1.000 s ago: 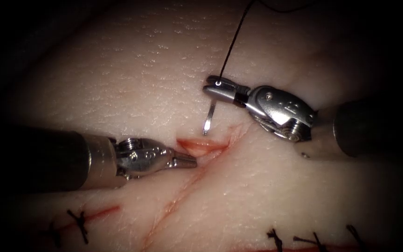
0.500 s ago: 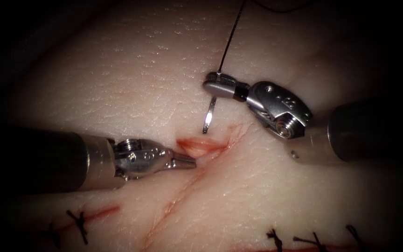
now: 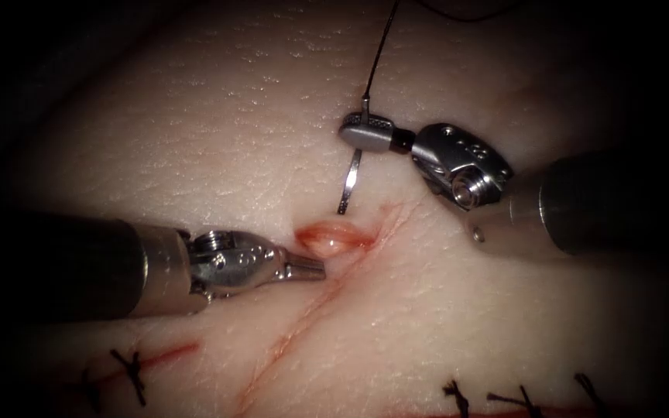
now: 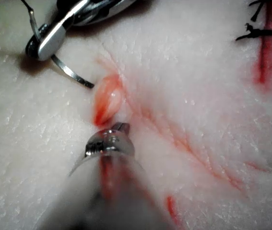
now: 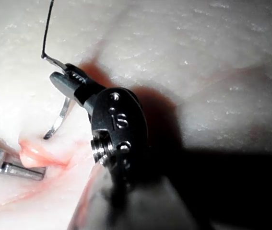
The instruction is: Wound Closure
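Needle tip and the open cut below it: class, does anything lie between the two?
Nothing visible does. The right tool holds the needle near its thread end, tip just above the cut, outside the tissue. The left tool grips the cut's edge from the left.

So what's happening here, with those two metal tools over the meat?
Bench suturing practice on pork tissue. The right tool grips a curved needle near its thread end; the thread trails up and away. The needle's tip hangs just above the skin, by the cut's upper edge, not in the tissue. The left tool holds the cut's left edge with its fingers shut, lifting a small pink fold. Finished stitches sit nearby.
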`<state>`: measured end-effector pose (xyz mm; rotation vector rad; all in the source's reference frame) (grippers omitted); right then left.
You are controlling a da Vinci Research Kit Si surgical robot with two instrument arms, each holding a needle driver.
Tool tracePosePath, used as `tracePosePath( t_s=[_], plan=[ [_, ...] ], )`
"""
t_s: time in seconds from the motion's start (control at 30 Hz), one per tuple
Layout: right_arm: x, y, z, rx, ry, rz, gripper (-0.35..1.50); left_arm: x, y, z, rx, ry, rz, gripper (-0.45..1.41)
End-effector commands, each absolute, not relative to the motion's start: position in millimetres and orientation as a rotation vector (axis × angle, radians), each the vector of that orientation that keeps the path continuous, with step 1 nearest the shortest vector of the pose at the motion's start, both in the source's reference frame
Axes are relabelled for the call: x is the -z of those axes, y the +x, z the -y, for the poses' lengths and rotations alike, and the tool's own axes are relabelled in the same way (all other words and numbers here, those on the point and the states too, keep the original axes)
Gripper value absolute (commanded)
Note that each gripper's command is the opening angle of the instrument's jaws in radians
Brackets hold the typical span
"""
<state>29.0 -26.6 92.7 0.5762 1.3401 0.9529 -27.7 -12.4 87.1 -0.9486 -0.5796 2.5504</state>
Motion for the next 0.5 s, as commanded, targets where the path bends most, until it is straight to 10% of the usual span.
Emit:
tracePosePath(
  t_s=[0.03, 0.5],
  plan=[
    [-93.1, 29.8, 27.0, -0.968, 0.591, -1.339, -0.35, -87.7, -28.3, 12.7, -2.549, -0.949, 0.582, -0.3],
    [-92.6, 30.4, 28.5, -1.043, 0.807, -1.345, -0.35, -87.6, -28.4, 12.7, -2.548, -0.947, 0.578, -0.3]
  ],
)
